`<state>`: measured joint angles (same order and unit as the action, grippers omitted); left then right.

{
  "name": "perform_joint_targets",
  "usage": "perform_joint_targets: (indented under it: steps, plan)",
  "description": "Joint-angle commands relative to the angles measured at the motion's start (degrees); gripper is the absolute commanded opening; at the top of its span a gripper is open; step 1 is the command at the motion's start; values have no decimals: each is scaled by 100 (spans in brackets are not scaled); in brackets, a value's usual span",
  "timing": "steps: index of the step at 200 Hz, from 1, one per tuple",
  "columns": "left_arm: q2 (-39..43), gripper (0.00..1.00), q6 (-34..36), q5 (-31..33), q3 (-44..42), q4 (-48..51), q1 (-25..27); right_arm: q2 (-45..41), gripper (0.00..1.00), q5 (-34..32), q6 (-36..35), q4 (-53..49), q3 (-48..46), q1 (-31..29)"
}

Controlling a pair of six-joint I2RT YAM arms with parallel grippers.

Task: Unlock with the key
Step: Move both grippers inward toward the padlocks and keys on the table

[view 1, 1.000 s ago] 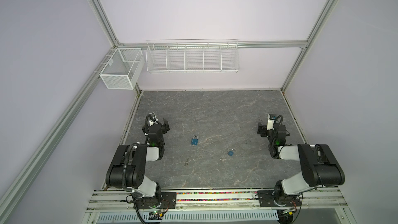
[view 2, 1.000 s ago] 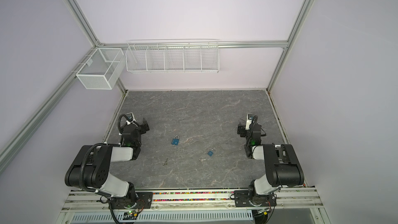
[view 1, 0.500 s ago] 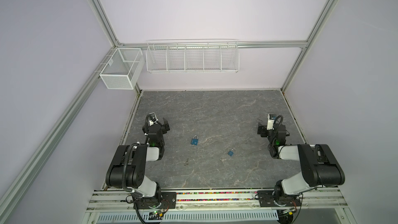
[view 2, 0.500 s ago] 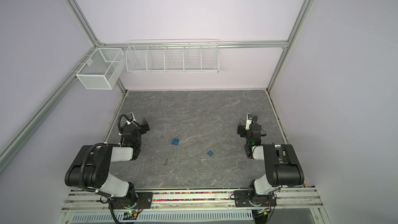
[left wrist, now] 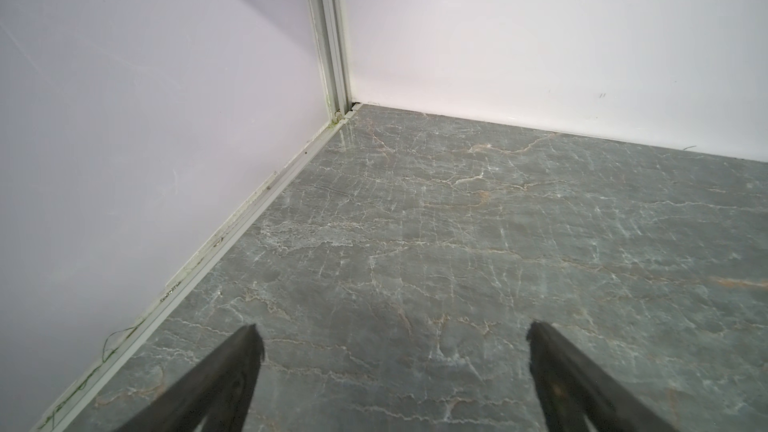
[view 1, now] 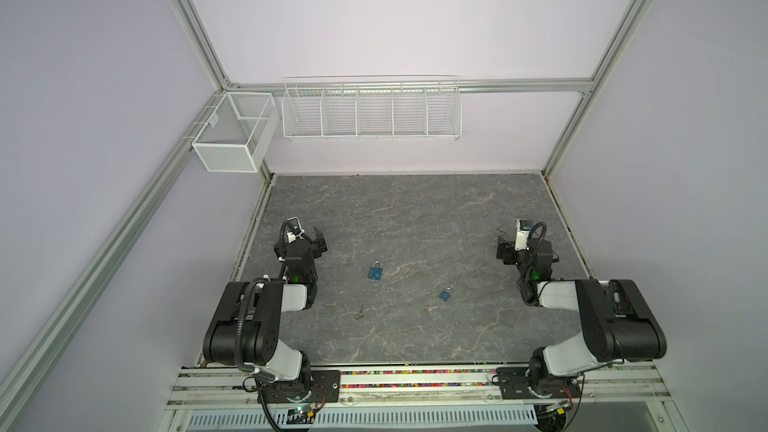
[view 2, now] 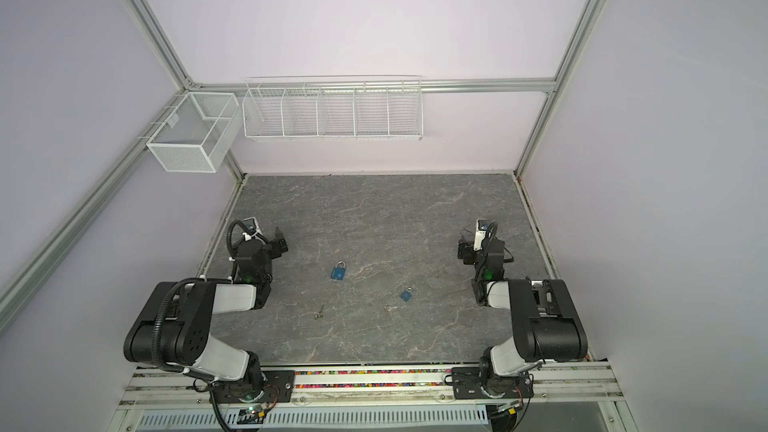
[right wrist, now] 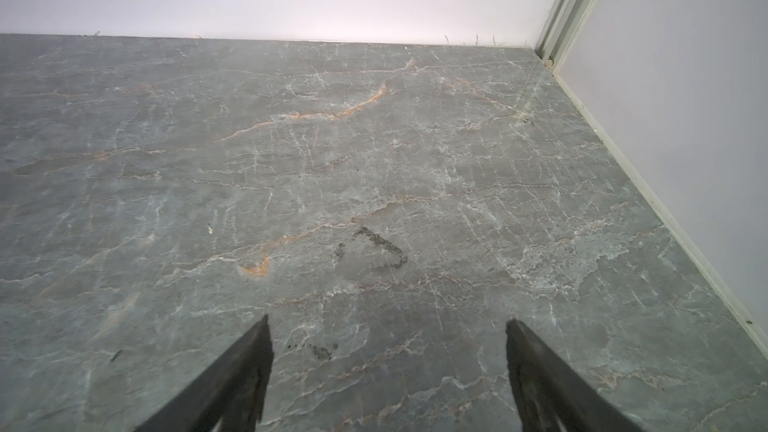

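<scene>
Caught only in both top views: a larger blue padlock [view 1: 375,283] lying flat near mid-table, silver shackle toward the back wall; a smaller blue padlock [view 1: 445,294] lying tilted, nearer the right arm; a small silver key [view 1: 360,312] in front of the larger one, apart from it; a tiny silver piece [view 1: 428,307] just beside the smaller one, too small to name. From the wrist cameras, just grey marbled tabletop [left wrist: 457,222], walls and fingertips. Wide apart and empty on the left gripper [left wrist: 394,332]; likewise spread and empty on the right gripper [right wrist: 388,326], a dark smudge [right wrist: 380,251] ahead of it.
</scene>
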<state>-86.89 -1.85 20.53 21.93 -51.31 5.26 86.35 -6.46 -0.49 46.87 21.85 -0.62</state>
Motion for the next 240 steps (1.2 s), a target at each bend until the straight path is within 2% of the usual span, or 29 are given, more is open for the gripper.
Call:
perform_joint_targets:
  steps: [1, 14, 47, 77, 95, 122, 138, 152, 168, 186, 216, 240]
  plan:
    - [429, 99, 47, -10, -74, 168, 2, -415, 89, 56, -114, 24, -97, 20]
    - [685, 99, 44, -39, -101, 320, 2, -632, 89, -18, -73, -160, -90, 20]
    - [1493, 99, -81, -237, -60, 1186, 2, -1290, 89, -113, 184, -1621, 381, 39]
    - [2336, 99, -573, -348, 22, 1961, 2, -1890, 89, 224, 500, -1939, 408, 160]
    - [2790, 99, -1214, -158, 276, 2728, 1, -2092, 89, 374, 1193, -2465, 625, 185]
    - [3201, 99, -2074, 109, 570, 3658, -2, -2096, 89, -289, 2613, -3882, 1140, 242]
    - [3422, 99, -2660, 509, 456, 3751, -15, -2033, 89, -23, 3191, -4238, 1245, 346]
    - [3520, 99, -2872, 218, 411, 3819, -128, -1957, 89, 149, 3329, -4604, 1420, 383]
    - [3495, 99, -3092, 165, 662, 4466, -130, -1986, 89, 429, 3331, -4738, 1472, 390]
    - [3469, 99, -3116, -180, 909, 5009, -130, -2069, 89, 768, 3305, -4912, 1516, 383]
    - [3577, 99, -3133, -1217, 1076, 5474, -130, -2016, 89, 1249, 3176, -5599, 1778, 277]
    - [3583, 99, -3233, -1967, 1087, 5772, -30, -2124, 89, 1466, 2992, -6040, 1895, -58]
